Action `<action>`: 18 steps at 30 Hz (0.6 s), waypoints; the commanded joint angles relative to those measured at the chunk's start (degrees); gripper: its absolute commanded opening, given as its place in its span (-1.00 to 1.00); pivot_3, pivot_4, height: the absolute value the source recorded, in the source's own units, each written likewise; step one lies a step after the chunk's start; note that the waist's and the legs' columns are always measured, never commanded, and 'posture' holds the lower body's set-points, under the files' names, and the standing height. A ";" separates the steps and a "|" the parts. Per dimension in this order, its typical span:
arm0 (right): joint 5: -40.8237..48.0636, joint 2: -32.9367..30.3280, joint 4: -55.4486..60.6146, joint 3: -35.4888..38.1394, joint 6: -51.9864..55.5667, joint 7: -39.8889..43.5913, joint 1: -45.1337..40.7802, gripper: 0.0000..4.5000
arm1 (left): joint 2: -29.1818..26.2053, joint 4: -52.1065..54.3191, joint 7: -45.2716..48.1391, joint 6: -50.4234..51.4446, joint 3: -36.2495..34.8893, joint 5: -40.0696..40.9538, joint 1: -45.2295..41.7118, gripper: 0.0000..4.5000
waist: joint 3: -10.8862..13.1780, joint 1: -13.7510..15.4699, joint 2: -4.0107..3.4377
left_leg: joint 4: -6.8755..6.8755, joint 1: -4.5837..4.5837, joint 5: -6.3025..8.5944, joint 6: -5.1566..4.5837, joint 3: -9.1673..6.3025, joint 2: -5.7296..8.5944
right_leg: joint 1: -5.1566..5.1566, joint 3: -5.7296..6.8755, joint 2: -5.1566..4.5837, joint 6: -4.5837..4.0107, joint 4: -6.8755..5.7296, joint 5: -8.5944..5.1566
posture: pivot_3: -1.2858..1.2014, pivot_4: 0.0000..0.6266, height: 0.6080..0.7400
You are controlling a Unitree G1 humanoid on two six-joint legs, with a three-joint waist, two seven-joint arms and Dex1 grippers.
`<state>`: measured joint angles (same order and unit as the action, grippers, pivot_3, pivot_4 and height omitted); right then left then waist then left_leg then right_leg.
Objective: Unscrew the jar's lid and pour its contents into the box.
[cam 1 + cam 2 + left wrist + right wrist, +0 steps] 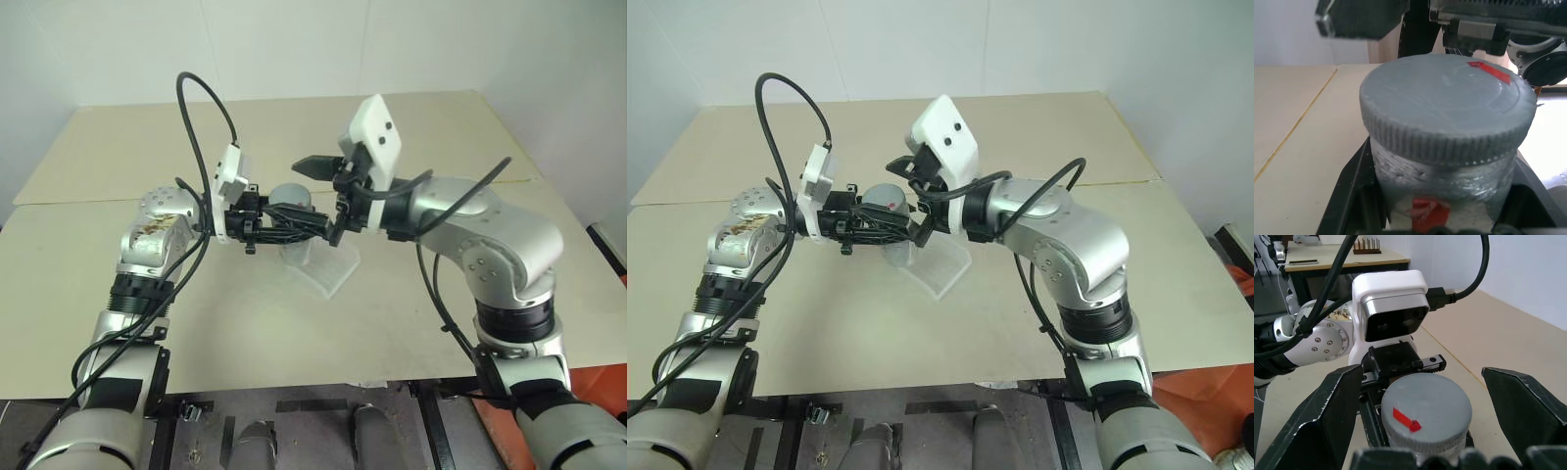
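The jar (1442,191) is held up off the table (470,137), directly above the near part of the box (323,269), which lies flat on the tabletop below it. The grey lid (1425,406) is still screwed on, its red mark facing up. The left gripper (294,227) is clamped tight on the jar's body below the cap, reaching in level from the side; gripping low this way leaves the ribbed rim of the lid free and steadies the jar against a twist. The right gripper (1425,431) hangs just above the lid, its two black fingers spread wide on either side of the cap and holding nothing. I judge this as the line-up for closing on the lid to unscrew it. Keeping the jar over the box should mean little travel when it comes to pouring.
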<state>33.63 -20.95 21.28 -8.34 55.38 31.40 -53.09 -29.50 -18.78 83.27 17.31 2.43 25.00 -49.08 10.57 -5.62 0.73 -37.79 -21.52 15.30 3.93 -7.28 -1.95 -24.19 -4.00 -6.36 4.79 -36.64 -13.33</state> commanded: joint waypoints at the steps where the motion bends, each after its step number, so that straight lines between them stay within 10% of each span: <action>1: -1.05 1.07 0.36 0.11 -2.34 -0.12 -2.03 1.00 | -0.95 1.78 0.48 -0.68 -0.85 0.62 -1.20 -0.10 | 0.00 0.01 0.00 | 0.00 0.00 0.00 0.00 0.00 0.00 | 0.00 0.00 0.00 0.00 0.00 0.00 | 0.03 -0.52 1.00; 18: -4.73 2.61 -5.35 0.67 -4.63 0.80 -1.52 1.00 | -1.41 2.64 0.20 -0.20 -1.49 1.12 -0.83 -0.10 | 0.00 0.00 0.00 | 0.00 0.00 0.00 0.00 -0.01 0.00 | 0.00 0.00 0.00 0.00 0.00 0.00 | 0.03 -0.52 1.00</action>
<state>29.28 -17.65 15.10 -10.19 52.82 32.07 -53.75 -29.90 -18.38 83.28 17.44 2.38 24.92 -49.08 10.57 -5.62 0.73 -37.79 -21.52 15.30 3.93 -7.29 -1.94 -24.19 -3.99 -6.36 4.80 -36.64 -13.33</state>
